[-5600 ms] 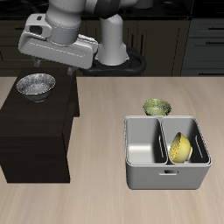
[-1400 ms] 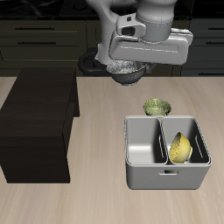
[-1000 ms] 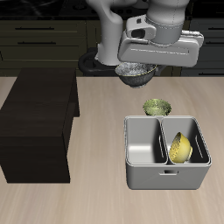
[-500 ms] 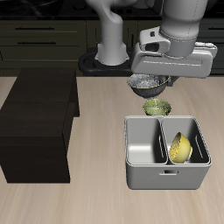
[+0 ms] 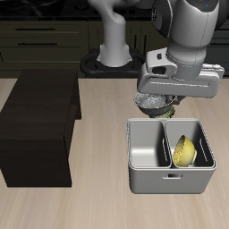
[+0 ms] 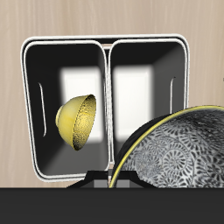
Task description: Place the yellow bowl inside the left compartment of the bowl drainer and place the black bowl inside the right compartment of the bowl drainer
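Observation:
My gripper is shut on the black bowl, a silvery speckled bowl hanging just above the back rim of the bowl drainer. The wrist view has the black bowl close up, its patterned inside overlapping the drainer's empty well. The yellow bowl lies tilted on its side in the other well, and the wrist view shows this yellow bowl too. The grey drainer's rim and middle wall are plain to see. My fingertips are hidden by the bowl.
A low black cabinet stands at the table's side, away from the drainer. An olive-green bowl sits just behind the drainer, mostly covered by the held bowl. The robot's base rises at the table's back.
The gripper has carried the black bowl from the top of the black cabinet across the table and lowered it to the drainer's back rim. The yellow bowl has stayed put.

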